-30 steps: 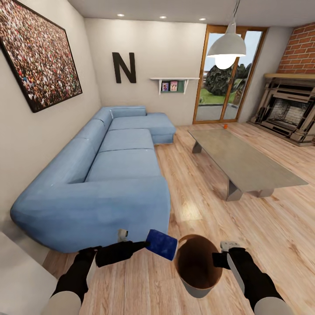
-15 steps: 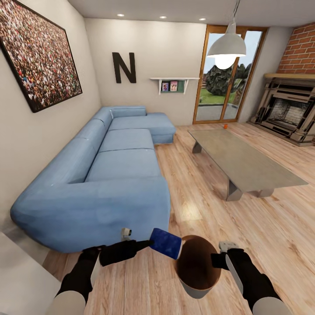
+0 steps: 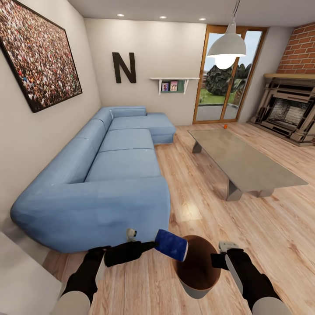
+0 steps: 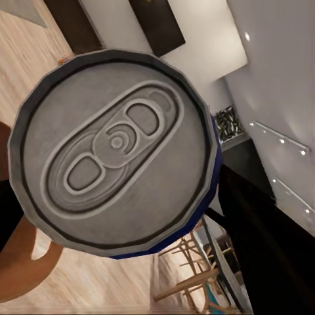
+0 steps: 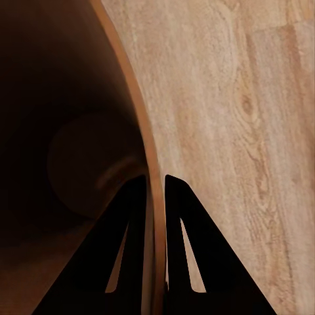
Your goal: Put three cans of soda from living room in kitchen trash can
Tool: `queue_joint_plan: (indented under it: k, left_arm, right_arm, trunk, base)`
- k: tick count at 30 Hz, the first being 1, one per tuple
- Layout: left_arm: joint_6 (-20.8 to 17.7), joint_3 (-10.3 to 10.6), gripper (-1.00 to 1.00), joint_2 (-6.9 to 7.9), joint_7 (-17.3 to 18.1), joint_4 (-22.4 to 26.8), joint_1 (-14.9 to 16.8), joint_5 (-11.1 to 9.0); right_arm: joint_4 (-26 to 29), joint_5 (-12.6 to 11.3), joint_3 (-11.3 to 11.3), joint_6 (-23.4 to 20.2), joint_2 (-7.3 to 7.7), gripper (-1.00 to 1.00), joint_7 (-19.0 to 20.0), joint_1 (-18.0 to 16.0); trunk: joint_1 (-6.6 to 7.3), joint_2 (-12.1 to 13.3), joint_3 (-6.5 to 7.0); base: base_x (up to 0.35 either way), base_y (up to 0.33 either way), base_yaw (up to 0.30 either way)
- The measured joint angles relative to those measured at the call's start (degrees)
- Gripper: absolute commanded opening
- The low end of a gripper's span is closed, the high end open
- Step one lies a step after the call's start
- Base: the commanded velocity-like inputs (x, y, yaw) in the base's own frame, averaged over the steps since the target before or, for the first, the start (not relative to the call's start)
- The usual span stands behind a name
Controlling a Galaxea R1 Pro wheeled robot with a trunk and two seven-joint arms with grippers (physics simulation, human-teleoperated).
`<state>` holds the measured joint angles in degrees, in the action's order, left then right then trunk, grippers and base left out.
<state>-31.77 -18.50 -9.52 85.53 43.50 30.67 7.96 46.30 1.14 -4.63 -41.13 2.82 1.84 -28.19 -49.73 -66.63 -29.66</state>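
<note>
Orange can [image 3: 225, 126] on grey coffee table [image 3: 245, 162]

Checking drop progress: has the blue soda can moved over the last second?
Yes. Against the sofa, the blue soda can, held in the left end effector, shifted rightward over the trash can rim.

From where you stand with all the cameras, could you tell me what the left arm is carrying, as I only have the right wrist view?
Observer: The left gripper holds a dark blue soda can, lying sideways at the left rim of the trash can.
Operator: Thank you. Is the can's top visible anywhere?
Observer: Yes, the left wrist view faces its silvery top with the pull tab.
Operator: And where is my right gripper in the room?
Observer: In the head view the right gripper grips the trash can's rim above the wood floor, near the blue sofa.
</note>
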Motion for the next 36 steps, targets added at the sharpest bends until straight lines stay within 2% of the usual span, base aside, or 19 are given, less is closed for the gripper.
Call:
queue_joint_plan:
  k: [3, 6, 9, 10, 11, 14, 17, 22, 24, 27, 29, 36]
  left_arm:
    - [0.0, 6.0, -1.0, -0.05, -0.2, 0.0, 0.0, 0.0]
    - [0.0, 8.6, -1.0, -0.06, -0.3, 0.0, 0.0, 0.1]
    - [0.0, 9.8, -1.0, -0.06, -0.4, -0.1, 0.0, 0.2]
    - [0.0, 10.1, -1.0, -0.06, -1.4, -0.1, 0.0, 0.1]
    - [0.1, 10.3, -1.0, -0.06, -4.7, 0.0, 0.0, 0.0]
    - [0.1, 10.4, -1.0, -0.06, -8.4, 0.0, 0.0, -0.2]
    - [0.1, 10.6, -1.0, -0.06, -10.1, 0.0, 0.0, -0.3]
    - [0.1, 10.7, -1.0, -0.06, -11.3, 0.1, 0.0, -0.3]
    - [0.1, 10.8, -1.0, -0.06, -11.4, 0.1, 0.0, -0.3]
    - [0.2, 10.8, -1.0, -0.48, -11.9, 0.1, 0.0, -0.3]
    - [0.2, 10.8, -1.0, -0.48, -13.1, 0.1, 0.0, -0.3]
    - [0.2, 10.8, -1.0, -0.48, -15.0, 0.1, 0.0, -0.3]
  right_arm:
    - [0.0, 0.1, 0.0, 0.0, -0.06, -1.0, 0.0, 0.0]
    - [0.0, 0.0, 0.0, 0.0, -0.24, -1.0, 0.0, 0.0]
    - [0.0, 0.1, 0.0, 0.0, -0.31, -1.0, 0.0, 0.0]
    - [0.0, 0.1, 0.0, 0.0, -0.33, -1.0, 0.0, 0.0]
    - [0.1, 0.2, 0.0, 0.0, -0.35, -1.0, 0.0, 0.0]
    - [0.1, 0.0, 0.0, 0.0, -0.41, -1.0, 0.0, 0.0]
    - [0.1, 0.1, 0.0, -0.1, -0.42, -1.0, -0.1, 0.0]
    - [0.1, 0.4, 0.2, -0.1, -0.88, -1.0, -0.1, 0.0]
    - [0.1, -0.3, 1.1, -0.1, -1.02, -1.0, 0.0, 0.0]
    - [0.1, 0.0, 3.7, -0.1, -1.11, -1.0, -0.1, 0.0]
    - [0.1, 0.0, 4.2, -0.1, -1.13, -1.0, -0.2, 0.0]
    - [0.2, 0.0, 4.7, -0.2, -1.14, -1.0, -0.2, 0.0]
  trunk:
    - [0.0, 0.0, 0.0]
    - [0.0, 0.0, 0.0]
    - [0.0, 0.0, 0.0]
    - [0.0, 0.0, 0.0]
    - [0.0, 0.0, 0.0]
    - [0.0, 0.0, 0.0]
    - [0.0, 0.0, 0.0]
    - [0.0, 0.0, 0.0]
    - [0.0, 0.0, 0.0]
    - [0.0, 0.0, 0.0]
    - [0.0, 0.0, 0.0]
    - [0.0, 0.0, 0.0]
  base:
    - [0.0, 0.0, 0.0]
    - [0.0, 0.0, 0.0]
    - [0.0, 0.0, 0.0]
    - [0.0, 0.0, 0.0]
    - [0.0, 0.0, 0.0]
    - [0.0, 0.0, 0.0]
    - [0.0, 0.0, 0.0]
    - [0.0, 0.0, 0.0]
    - [0.0, 0.0, 0.0]
    - [0.0, 0.0, 0.0]
    - [0.0, 0.0, 0.0]
    - [0.0, 0.0, 0.0]
